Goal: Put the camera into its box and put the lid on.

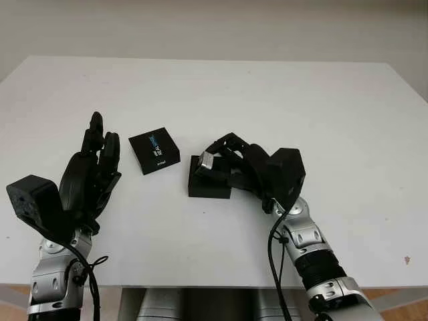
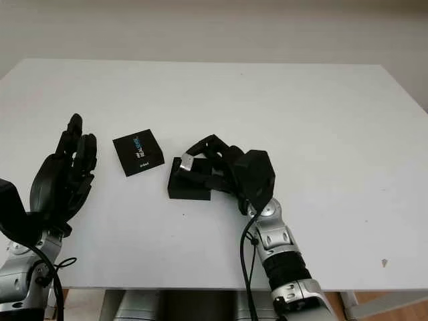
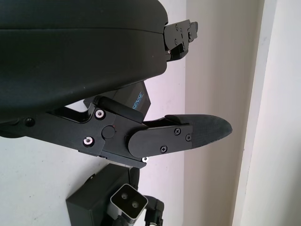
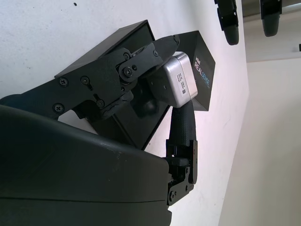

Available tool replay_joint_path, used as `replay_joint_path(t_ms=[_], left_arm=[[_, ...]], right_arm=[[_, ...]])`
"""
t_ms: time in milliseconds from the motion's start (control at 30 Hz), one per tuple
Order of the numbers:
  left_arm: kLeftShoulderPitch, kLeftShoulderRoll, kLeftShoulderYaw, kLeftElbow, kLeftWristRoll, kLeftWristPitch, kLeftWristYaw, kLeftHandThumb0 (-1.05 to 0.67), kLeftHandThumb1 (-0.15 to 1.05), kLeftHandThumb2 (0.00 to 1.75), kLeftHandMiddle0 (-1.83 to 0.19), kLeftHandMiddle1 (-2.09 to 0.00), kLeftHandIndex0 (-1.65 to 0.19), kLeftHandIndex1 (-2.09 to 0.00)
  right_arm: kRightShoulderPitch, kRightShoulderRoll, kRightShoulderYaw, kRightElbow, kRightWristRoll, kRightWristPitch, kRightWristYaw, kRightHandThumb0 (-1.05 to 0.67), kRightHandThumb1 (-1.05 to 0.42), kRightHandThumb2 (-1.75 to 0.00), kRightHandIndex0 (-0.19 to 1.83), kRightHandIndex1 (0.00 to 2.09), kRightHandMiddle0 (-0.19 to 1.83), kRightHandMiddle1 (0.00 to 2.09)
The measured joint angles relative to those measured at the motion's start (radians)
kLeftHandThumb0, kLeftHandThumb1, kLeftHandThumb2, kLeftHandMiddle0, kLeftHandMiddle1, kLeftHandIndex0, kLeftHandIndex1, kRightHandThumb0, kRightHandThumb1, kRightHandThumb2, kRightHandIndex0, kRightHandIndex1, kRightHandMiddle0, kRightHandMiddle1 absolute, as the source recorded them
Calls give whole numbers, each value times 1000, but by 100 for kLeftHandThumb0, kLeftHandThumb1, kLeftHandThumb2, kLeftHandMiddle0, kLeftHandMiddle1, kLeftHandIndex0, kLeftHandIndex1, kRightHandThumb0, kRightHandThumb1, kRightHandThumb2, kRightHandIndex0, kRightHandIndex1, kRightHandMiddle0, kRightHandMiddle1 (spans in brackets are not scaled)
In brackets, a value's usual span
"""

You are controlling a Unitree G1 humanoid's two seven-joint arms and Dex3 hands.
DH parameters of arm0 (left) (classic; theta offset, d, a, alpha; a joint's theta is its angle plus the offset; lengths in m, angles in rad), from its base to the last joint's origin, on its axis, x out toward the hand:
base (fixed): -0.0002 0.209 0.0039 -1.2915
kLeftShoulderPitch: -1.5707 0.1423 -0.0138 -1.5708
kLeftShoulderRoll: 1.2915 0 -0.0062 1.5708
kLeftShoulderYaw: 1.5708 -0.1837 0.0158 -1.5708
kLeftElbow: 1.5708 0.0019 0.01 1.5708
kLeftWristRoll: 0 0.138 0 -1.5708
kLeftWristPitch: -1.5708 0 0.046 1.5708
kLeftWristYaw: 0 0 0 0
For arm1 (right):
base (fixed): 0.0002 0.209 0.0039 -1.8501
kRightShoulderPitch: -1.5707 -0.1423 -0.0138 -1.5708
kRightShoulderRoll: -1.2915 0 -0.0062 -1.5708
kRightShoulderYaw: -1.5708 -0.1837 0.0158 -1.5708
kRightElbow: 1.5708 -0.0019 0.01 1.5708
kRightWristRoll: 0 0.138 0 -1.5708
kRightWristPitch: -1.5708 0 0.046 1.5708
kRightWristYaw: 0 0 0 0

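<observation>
My right hand (image 1: 224, 160) is curled around the small silver camera (image 1: 206, 161), holding it just above the open black box (image 1: 207, 185) in the middle of the table. In the right wrist view the camera (image 4: 181, 82) sits between the fingertips over the box (image 4: 120, 113). The black lid (image 1: 154, 150) with blue lettering lies flat on the table to the left of the box. My left hand (image 1: 93, 164) is open, raised above the table left of the lid, holding nothing.
The white table (image 1: 267, 93) stretches wide behind and to the right of the box. Its front edge runs just below both forearms. A pale wall rises behind the far edge.
</observation>
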Motion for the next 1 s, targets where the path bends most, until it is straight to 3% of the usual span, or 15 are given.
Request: replay_joint_path(t_ms=[400,1000], left_arm=[[0,-1,-3,-2,0,0,6,-66,105,52,19,0,19,0],[16,-7,-2,-23,0,6,17,-65,105,51,19,-3,19,0]], right_arm=[[13,-61,99,-28,-207,-89,-99,-34,-90,-5,28,8,31,170],[74,-82,147,-145,-315,-139,-155,-36,-90,-5,32,10,32,163]])
